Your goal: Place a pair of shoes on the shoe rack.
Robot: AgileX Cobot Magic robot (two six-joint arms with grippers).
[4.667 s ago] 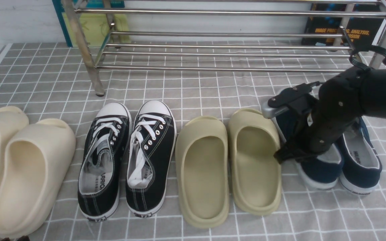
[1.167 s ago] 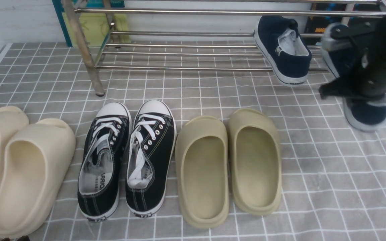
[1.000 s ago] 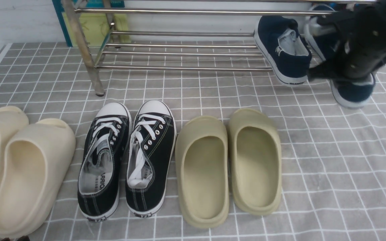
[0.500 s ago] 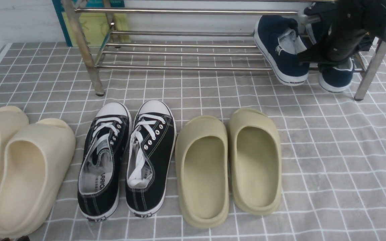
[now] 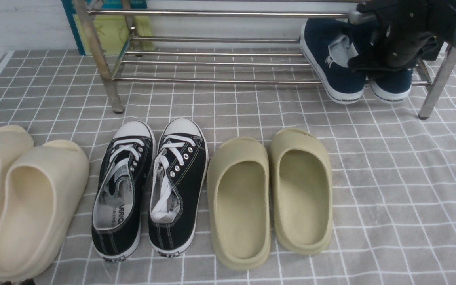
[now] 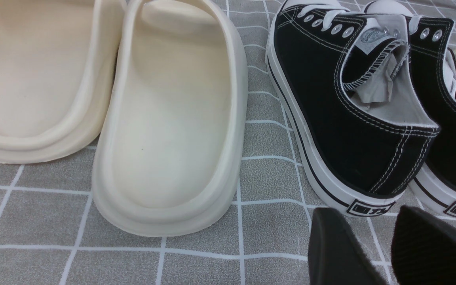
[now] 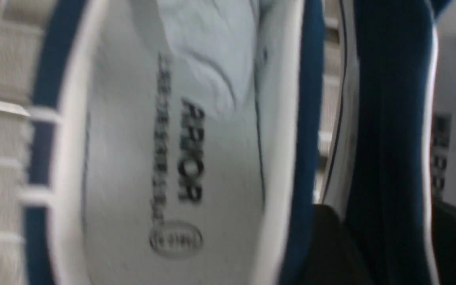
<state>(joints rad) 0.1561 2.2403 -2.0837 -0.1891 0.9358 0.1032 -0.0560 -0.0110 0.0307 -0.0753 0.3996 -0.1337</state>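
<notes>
The left fingers [image 6: 331, 245] hang nearest, at the left, just over the grey checked cloth [image 5: 390, 198] that covers the worktop. They stand parted with cloth showing between them, and they hold nothing. The heel of one of the black sneakers [image 6: 350, 118] lies just beyond them.

A row of footwear crosses the near worktop, toes pointing far. Two cream slides [image 5: 34, 206] touch each other at the left edge. The black sneakers come next, side by side, and two olive slides [image 5: 269, 198] are pressed together right of centre.

A strip of cloth lies between this row and the rack [image 5: 220, 14]. The rack's left leg stands just beyond the sneakers' toes, and its right leg is at the far right.

Both navy shoes sit at the right end of the lower shelf, with their heels jutting near past the front bar. The left navy shoe [image 5: 333, 71] is slanted, toe leaning left. The right navy shoe [image 5: 390, 85] is just beside it and mostly hidden under the black right arm [image 5: 410, 31]. The upper front bar crosses just above them.

The right fingers [image 7: 331, 253] straddle the right navy shoe's left side wall, one in the narrow gap between the shoes and one inside. The wrist view is blurred, so I cannot tell whether they press the wall or stand just off it.

A teal-and-yellow book [image 5: 109, 31] leans behind the rack at the far left.
</notes>
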